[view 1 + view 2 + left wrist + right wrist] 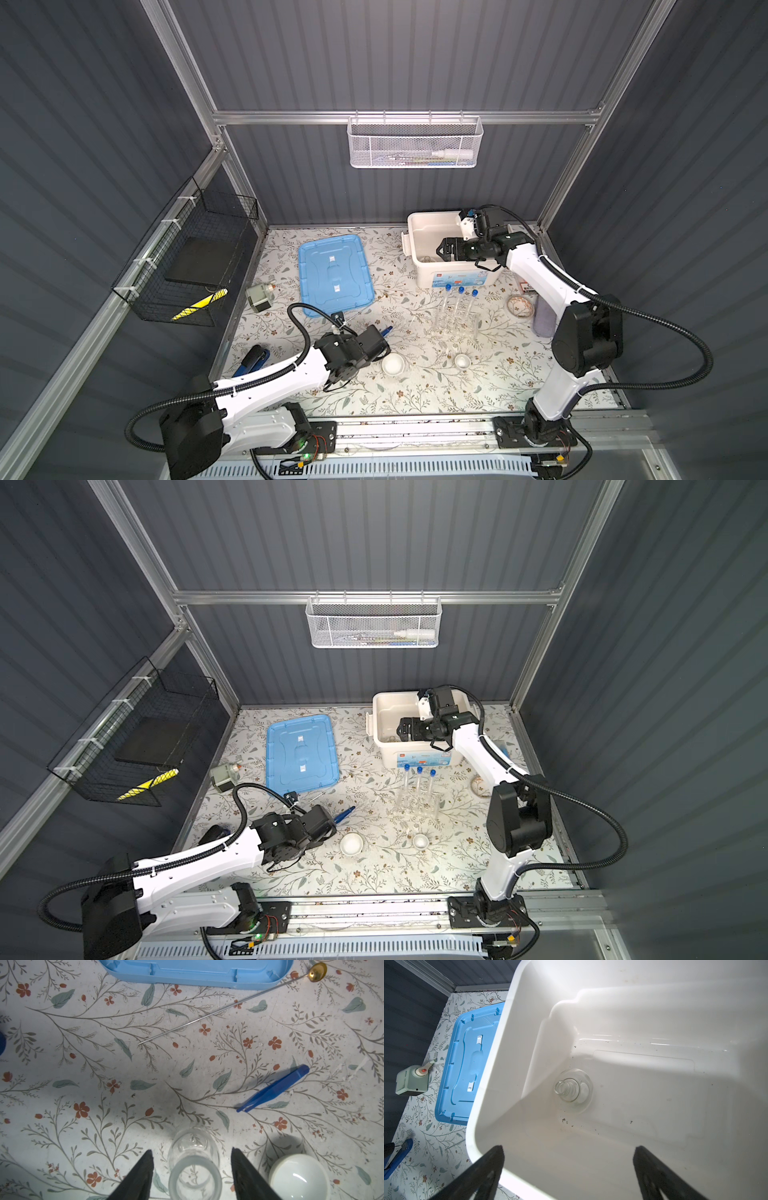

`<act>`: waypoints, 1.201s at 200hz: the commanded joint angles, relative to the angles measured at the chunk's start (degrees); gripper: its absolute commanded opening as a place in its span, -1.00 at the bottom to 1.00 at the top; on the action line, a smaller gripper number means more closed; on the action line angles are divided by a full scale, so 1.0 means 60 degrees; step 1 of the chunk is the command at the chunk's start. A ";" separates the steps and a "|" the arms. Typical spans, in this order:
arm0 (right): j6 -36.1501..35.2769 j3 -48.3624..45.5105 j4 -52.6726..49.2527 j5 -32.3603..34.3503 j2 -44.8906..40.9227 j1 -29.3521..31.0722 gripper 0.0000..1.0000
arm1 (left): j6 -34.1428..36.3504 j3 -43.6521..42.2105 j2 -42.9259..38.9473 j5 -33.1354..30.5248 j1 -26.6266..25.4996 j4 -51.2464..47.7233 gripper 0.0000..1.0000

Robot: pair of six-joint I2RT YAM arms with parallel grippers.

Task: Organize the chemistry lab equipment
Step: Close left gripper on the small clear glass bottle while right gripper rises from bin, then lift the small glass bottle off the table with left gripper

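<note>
Glass flask (572,1088) in white bin (423,272) — front label (457,279) unreadable

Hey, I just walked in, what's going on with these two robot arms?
The two arms seem to be packing lab equipment into the white bin. The left pincer is open, straddling a small glass flask on the table, not yet gripping it. The right pincer hangs open over the bin, where a second flask stands. The test tubes in their rack, two white dishes, the blue tweezers and the thin rod are outside the bin, on the table.
</note>
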 commanded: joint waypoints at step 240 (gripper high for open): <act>-0.0043 -0.0227 -0.0041 -0.0088 -0.0195 -0.0207 0.98 | -0.0192 -0.0169 0.0211 0.0167 -0.0068 -0.0053 -0.07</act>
